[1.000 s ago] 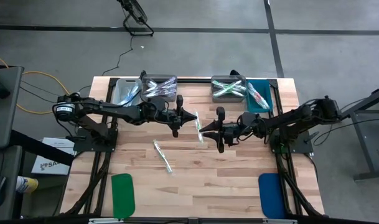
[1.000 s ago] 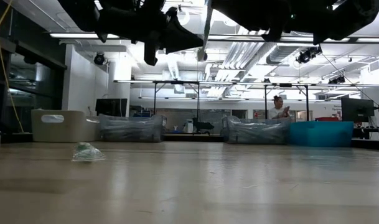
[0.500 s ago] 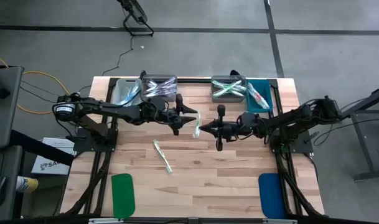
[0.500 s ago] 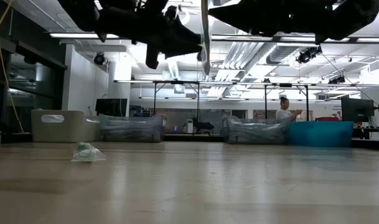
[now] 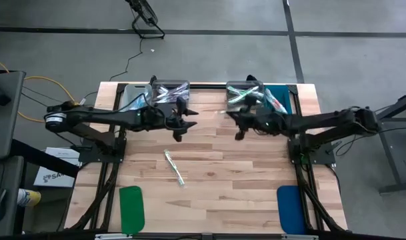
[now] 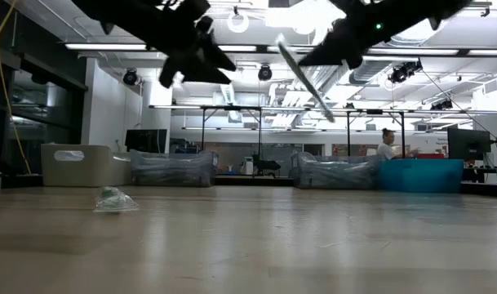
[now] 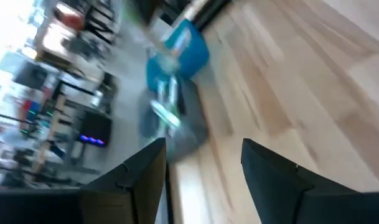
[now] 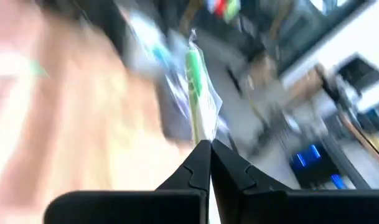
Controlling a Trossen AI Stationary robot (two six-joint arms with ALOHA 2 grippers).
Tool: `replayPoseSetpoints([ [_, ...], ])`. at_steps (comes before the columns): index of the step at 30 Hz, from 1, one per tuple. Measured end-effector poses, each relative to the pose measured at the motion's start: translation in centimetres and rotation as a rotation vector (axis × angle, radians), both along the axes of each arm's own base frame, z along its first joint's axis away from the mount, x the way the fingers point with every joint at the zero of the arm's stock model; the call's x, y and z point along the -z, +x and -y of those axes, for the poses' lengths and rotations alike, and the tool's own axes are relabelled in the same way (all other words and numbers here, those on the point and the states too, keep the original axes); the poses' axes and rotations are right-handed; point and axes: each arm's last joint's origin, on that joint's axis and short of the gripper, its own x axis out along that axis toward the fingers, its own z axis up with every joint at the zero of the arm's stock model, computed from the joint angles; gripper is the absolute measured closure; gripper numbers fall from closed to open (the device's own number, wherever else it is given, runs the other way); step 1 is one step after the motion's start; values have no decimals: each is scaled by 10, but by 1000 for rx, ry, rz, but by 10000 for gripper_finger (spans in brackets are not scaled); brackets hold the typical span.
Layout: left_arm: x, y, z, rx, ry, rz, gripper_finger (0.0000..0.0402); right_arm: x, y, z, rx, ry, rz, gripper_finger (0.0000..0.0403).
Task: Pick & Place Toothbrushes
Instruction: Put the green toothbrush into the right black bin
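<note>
My right gripper (image 5: 235, 119) hangs above the table's far middle, shut on a toothbrush (image 8: 198, 81), a thin green stick in clear wrap. In the low view the toothbrush (image 6: 309, 82) slants high above the table. My left gripper (image 5: 181, 124) stands open and empty to the left of it, also in the air (image 7: 205, 174). A second toothbrush (image 5: 175, 167) lies flat on the wood near the table's middle (image 6: 115, 200). Along the far edge stand two clear bins (image 5: 171, 93) (image 5: 245, 95) that hold toothbrushes. My right gripper pinches the wrapped toothbrush (image 8: 203, 134) partway along between its two fingertips (image 8: 190, 163). The stick runs on straight ahead of the fingers, in line with them. It is lifted clear of the table and sits tilted, with one end (image 6: 331, 118) lower.
A pale bin (image 5: 133, 99) stands at the far left and a teal bin (image 5: 277, 101) at the far right. A green pad (image 5: 131, 207) and a blue pad (image 5: 291, 208) lie at the near edge. Bare wood lies between. A person shows in the room behind.
My left gripper has opened, let go of the toothbrush and drawn back toward the table's left. My right gripper has shut on the toothbrush and carried it toward the far edge, near the clear bin on the right. The stick has tipped from upright to slanting.
</note>
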Motion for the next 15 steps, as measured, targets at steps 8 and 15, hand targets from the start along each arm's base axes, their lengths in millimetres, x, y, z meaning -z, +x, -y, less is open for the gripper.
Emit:
replayPoseSetpoints([
  [8,-4,-26,3,-49,-104,-103,224,-4,-13,54,156,-143,-420,400],
  [15,0,-26,3,-66,-144,-132,239,23,-18,104,200,-155,-621,400],
])
